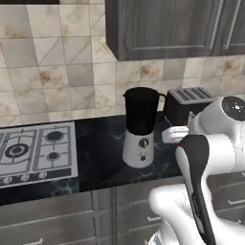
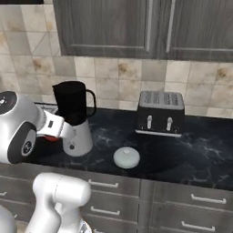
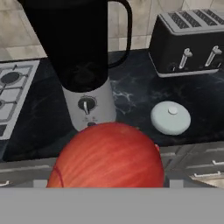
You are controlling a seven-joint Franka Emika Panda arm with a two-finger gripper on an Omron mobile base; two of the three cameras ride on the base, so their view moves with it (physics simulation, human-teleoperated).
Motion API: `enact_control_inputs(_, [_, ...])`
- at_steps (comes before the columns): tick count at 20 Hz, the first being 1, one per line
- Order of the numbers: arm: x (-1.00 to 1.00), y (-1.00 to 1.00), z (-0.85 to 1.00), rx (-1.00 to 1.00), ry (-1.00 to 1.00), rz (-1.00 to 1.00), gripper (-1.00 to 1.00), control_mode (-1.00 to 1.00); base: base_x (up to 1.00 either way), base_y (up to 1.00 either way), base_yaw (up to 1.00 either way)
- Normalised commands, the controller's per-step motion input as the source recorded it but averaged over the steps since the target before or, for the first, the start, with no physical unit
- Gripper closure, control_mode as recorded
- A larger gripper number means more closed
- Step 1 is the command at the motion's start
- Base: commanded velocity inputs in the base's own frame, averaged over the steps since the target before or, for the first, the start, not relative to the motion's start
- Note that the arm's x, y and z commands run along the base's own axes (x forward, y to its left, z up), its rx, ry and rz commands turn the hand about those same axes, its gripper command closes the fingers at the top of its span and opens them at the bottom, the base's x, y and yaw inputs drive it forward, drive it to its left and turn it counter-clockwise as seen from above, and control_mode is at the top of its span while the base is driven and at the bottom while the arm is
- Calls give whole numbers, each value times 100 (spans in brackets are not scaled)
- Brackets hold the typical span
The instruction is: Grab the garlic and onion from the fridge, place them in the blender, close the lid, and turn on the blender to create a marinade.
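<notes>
**Onion held just short of the jug**

The red onion (image 3: 108, 156) sits clamped in the wide-spread gripper (image 3: 109, 186), low before the blender (image 3: 81, 57). I'd lift it above the open rim, centre it, then release; the lid (image 3: 170, 117) waits beside the toaster (image 3: 192, 37).

A black two-lever toaster (image 3: 189, 37) stands on the dark marbled worktop (image 3: 131, 94), ahead of the jaws and off to the right. A gas hob (image 1: 36, 153) lies ahead to the left. Grey wall cabinets (image 2: 136, 27) hang above.
</notes>
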Motion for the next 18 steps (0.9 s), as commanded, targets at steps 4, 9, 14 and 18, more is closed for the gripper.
enact_control_inputs(4, [0, 0, 0, 0, 0, 0, 100, 100, 34, 2, -13])
enact_control_inputs(9, [20, 1, 56, 0, 1, -4, 100, -100, 9, 9, -4])
enact_control_inputs(14, [23, 4, 100, 0, 0, -1, 100, -100, 0, 0, 0])
enact_control_inputs(18, [49, 33, 76, 0, -1, -4, 100, -100, 0, 0, 0])
